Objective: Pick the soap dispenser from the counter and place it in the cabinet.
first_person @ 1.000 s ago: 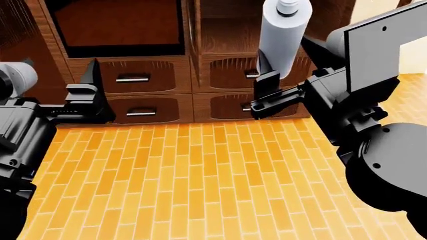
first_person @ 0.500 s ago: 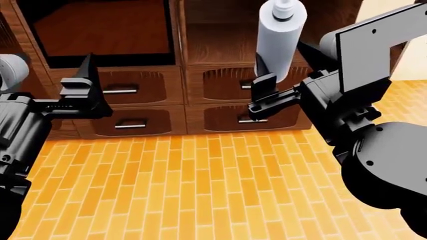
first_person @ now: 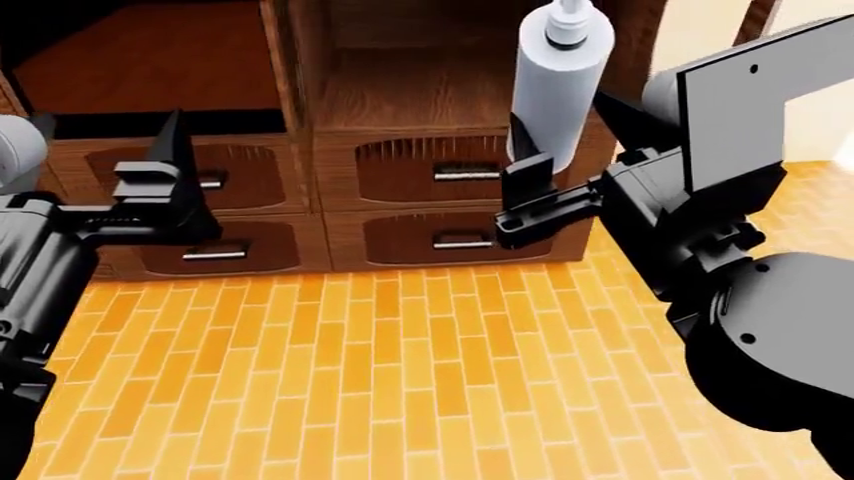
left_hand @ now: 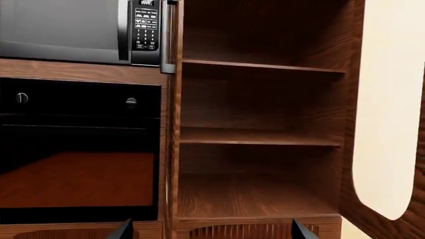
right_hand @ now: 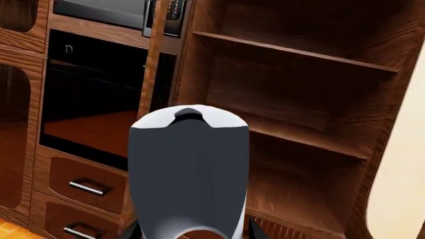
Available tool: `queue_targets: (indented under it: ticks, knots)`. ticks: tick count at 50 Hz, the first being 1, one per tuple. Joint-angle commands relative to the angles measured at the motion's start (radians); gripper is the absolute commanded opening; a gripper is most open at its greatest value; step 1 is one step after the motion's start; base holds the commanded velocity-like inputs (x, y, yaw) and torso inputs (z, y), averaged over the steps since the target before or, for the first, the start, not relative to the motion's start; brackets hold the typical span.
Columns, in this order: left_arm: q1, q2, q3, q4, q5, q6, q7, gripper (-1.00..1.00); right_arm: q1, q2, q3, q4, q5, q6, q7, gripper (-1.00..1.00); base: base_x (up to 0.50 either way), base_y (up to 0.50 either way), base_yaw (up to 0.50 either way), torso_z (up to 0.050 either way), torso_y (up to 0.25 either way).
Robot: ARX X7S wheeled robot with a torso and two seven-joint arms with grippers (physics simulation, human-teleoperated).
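Observation:
The soap dispenser (first_person: 561, 85), a pale grey cylinder with a white pump head, is held upright in the air by my right gripper (first_person: 538, 178), which is shut on its lower body. In the right wrist view the soap dispenser (right_hand: 189, 174) fills the space between the dark fingertips of my right gripper (right_hand: 191, 233). Just behind it stands the cabinet (first_person: 400, 165), its open shelves (right_hand: 299, 134) bare. My left gripper (first_person: 167, 185) hangs open and empty before the left drawers. In its own view my left gripper (left_hand: 211, 231) faces the cabinet shelves (left_hand: 259, 139). The counter is out of view.
A black oven (left_hand: 79, 149) with a microwave (left_hand: 66, 27) above it is built in left of the shelves. Drawers with silver handles (first_person: 465, 172) sit below the shelves. Orange tile floor (first_person: 400, 380) lies in front. A cream wall (left_hand: 391, 99) borders the cabinet's right side.
The cabinet has slid leftwards in the head view, so the open shelf bay now stands behind the held soap dispenser. Both grippers keep their pose and grip.

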Motion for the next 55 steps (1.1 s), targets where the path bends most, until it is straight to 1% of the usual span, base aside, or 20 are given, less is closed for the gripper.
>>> queue_targets:
  ticks: [1, 11, 21, 27, 33, 44, 49, 55]
  knots:
    - [0.005, -0.008, -0.009, 0.011, -0.015, 0.004, -0.011, 1.00, 0.003, 0.011, 0.008, -0.018, 0.004, 0.012, 0.009, -1.00, 0.13, -0.48, 0.00, 0.000, 0.000]
    - [-0.001, 0.004, 0.010, -0.007, 0.018, 0.006, 0.013, 1.00, 0.021, 0.012, -0.001, -0.012, 0.011, 0.035, 0.021, -1.00, 0.23, -0.44, 0.00, 0.000, 0.000]
    - [0.006, -0.021, -0.023, 0.011, -0.019, 0.013, -0.006, 1.00, 0.022, 0.037, 0.015, -0.036, 0.034, 0.038, 0.050, -1.00, 0.35, -0.34, 0.00, 0.000, 0.001]
    - [0.010, -0.025, -0.030, 0.018, -0.030, 0.016, -0.013, 1.00, 0.026, 0.049, 0.019, -0.054, 0.053, 0.047, 0.076, -1.00, 0.48, 0.03, 0.00, 0.000, 0.000]
    - [0.011, -0.024, -0.024, 0.021, -0.028, 0.015, -0.014, 1.00, 0.033, 0.046, 0.008, -0.057, 0.048, 0.063, 0.089, -1.00, 0.16, -0.01, 0.47, 0.000, 0.002]
    - [-0.001, -0.026, -0.023, 0.012, -0.029, 0.016, -0.018, 1.00, 0.027, 0.038, -0.005, -0.040, 0.026, 0.059, 0.062, -1.00, 0.10, 0.00, 0.49, 0.000, 0.000]
    - [-0.003, -0.013, -0.008, 0.004, -0.008, 0.017, -0.006, 1.00, 0.017, 0.037, -0.009, -0.032, 0.014, 0.051, 0.043, -1.00, 0.16, 0.22, 0.00, 0.000, 0.002]
    - [-0.008, -0.010, 0.000, -0.001, -0.002, 0.017, -0.004, 1.00, 0.000, 0.037, -0.009, -0.021, 0.000, 0.032, 0.016, -1.00, 0.33, -0.30, 0.00, 0.000, 0.000]
